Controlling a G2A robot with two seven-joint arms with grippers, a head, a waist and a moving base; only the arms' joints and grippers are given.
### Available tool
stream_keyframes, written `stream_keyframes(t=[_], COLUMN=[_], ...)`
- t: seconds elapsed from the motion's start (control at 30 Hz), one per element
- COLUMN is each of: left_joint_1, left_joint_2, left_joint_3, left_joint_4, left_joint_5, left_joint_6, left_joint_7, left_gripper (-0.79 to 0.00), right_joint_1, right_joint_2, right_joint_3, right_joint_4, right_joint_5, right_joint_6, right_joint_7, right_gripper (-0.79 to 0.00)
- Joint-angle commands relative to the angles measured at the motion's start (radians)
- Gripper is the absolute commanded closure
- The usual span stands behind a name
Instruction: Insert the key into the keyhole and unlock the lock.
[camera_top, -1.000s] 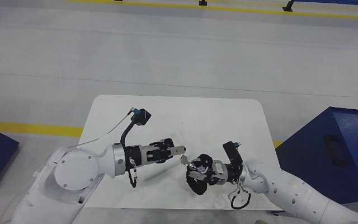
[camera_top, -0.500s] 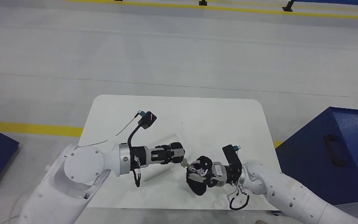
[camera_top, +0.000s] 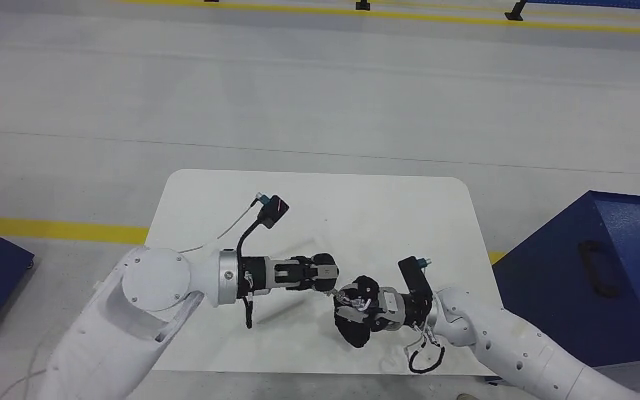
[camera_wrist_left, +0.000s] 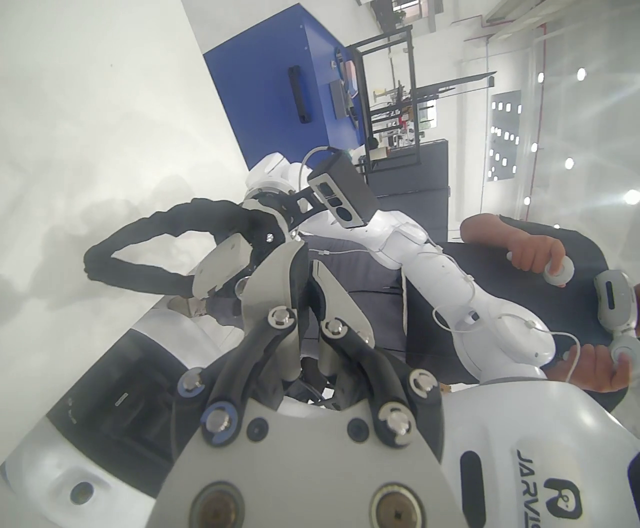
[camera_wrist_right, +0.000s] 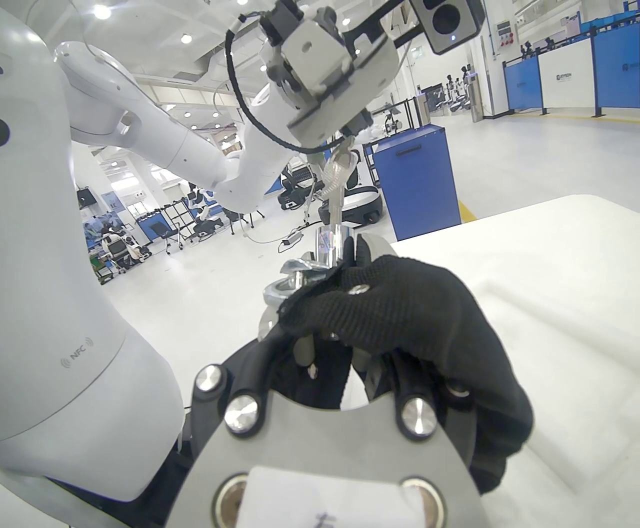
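- Two claws meet over the near middle of the white surface (camera_top: 400, 210), partway through a key-and-lock job.
- My left claw (camera_wrist_right: 345, 142) comes in from the left. Its fingers are drawn tight on the head of the key (camera_wrist_right: 336, 192), and the blade is in the lock (camera_wrist_right: 327, 240).
- My right claw (camera_wrist_right: 332, 270), sheathed in a black glove (camera_wrist_right: 400, 310), comes in from the right. It is clamped around the lock's body, with the silver barrel end turned toward the key.
- At the barrel's end face, the key's blade is already in the lock. I cannot tell how deep.
- As I judge it, the step in hand is turning the key: the blade is already in, and my left claw has its head again. The unlocking turn is not yet done.
- Next, my right claw must hold the lock dead steady while my left turns the key in it. Only then should the left claw open and let go of the key.
- If the blade tilts at the mouth, it could bind or slip in my grip.
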Motion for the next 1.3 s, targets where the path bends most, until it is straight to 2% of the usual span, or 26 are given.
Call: stream_keyframes(t=[0.0, 0.07, 0.23, 0.27, 0.3, 0.47, 0.5, 0.53, 0.57, 0.67, 0.73, 0.93, 1.1, 1.27], left_joint_1=[0.024, 0.038, 0.027, 0.027, 0.027, 0.029, 0.038, 0.044, 0.047, 0.063, 0.063, 0.070, 0.059, 0.041], left_joint_2=[-0.002, -0.004, -0.007, -0.007, -0.007, -0.007, -0.007, -0.009, -0.012, -0.022, -0.026, -0.029, -0.038, -0.044], left_joint_3=[-0.031, -0.048, -0.032, -0.032, -0.032, -0.032, -0.029, -0.031, -0.043, -0.069, -0.075, -0.043, -0.002, 0.024], left_joint_4=[0.027, 0.063, 0.091, 0.091, 0.091, 0.089, 0.089, 0.095, 0.102, 0.143, 0.156, 0.150, 0.183, 0.200], left_joint_5=[-0.140, -0.230, -0.268, -0.268, -0.268, -0.266, -0.267, -0.311, -0.378, -0.596, -0.654, -0.617, -0.619, -0.620], left_joint_6=[-0.029, -0.037, -0.022, -0.022, -0.022, -0.022, -0.009, 0.016, 0.022, 0.038, 0.045, 0.062, 0.078, 0.131], left_joint_7=[-0.006, -0.025, -0.067, -0.067, -0.067, -0.063, -0.052, -0.041, -0.029, -0.021, -0.015, -0.003, 0.004, 0.023], left_gripper=[0.000, 0.000, 0.000, -0.142, -0.785, -0.785, -0.369, -0.114, 0.000, 0.000, 0.000, 0.000, 0.000, 0.000], right_joint_1=[-0.007, -0.022, -0.069, -0.078, -0.085, -0.108, -0.112, -0.116, -0.120, -0.130, -0.135, -0.150, -0.156, -0.165], right_joint_2=[-0.003, -0.006, -0.009, -0.010, -0.010, -0.016, -0.017, -0.019, -0.021, -0.026, -0.029, -0.039, -0.048, -0.054], right_joint_3=[0.028, 0.052, 0.101, 0.107, 0.113, 0.139, 0.144, 0.147, 0.151, 0.163, 0.171, 0.192, 0.207, 0.229], right_joint_4=[-0.001, -0.010, -0.028, -0.028, -0.026, -0.017, -0.016, -0.015, -0.014, -0.013, -0.010, 0.002, 0.004, 0.003], right_joint_5=[-0.060, -0.129, -0.317, -0.343, -0.363, -0.424, -0.433, -0.439, -0.446, -0.469, -0.474, -0.475, -0.473, -0.480], right_joint_6=[0.037, 0.081, 0.191, 0.199, 0.201, 0.204, 0.206, 0.207, 0.207, 0.216, 0.213, 0.187, 0.173, 0.165], right_joint_7=[-0.019, -0.055, -0.185, -0.211, -0.232, -0.280, -0.286, -0.291, -0.294, -0.301, -0.304, -0.287, -0.265, -0.253], right_gripper=[0.000, 0.000, 0.000, 0.000, 0.000, 0.000, 0.000, 0.000, 0.000, 0.000, 0.000, 0.000, 0.000, 0.000])
